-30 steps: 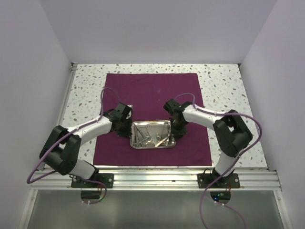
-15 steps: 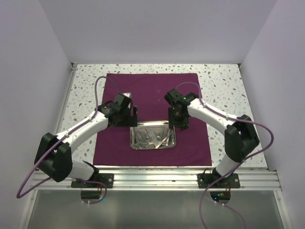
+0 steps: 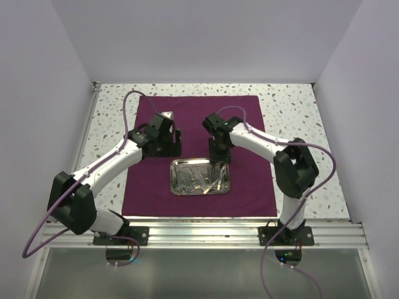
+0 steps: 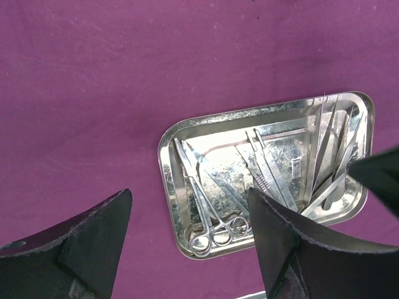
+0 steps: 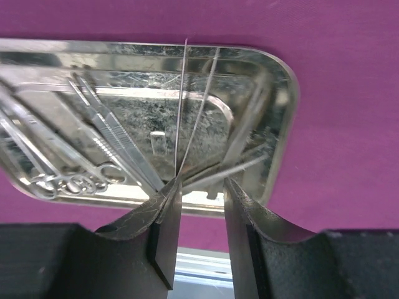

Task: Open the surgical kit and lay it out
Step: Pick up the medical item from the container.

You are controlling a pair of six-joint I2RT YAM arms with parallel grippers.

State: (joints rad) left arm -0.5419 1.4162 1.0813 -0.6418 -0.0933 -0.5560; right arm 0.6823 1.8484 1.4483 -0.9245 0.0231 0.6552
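cloth wrap (image 3: 199, 118): maroon, lying unfolded and flat over the middle of the speckled desk (image 3: 293, 112), reaching from close to the far edge to close to the near edge.
steel tray (image 3: 173, 177): stands on the cloth wrap, midway between the desk's left and right edges and nearer its near edge than its far one.
instruments (image 3: 196, 179): all inside the steel tray. Ring-handled scissors (image 4: 215, 233) lie toward one end and thin tweezers (image 5: 181, 112) toward the other, under the right tool.
left tool (image 4: 188, 194): fingers spread wide with nothing between them, above the cloth wrap just past the tray's far-left corner.
right tool (image 5: 201, 187): fingers parted by a narrow gap, over the tray's right end. The tweezers' joined end sits at one fingertip, but contact cannot be told.
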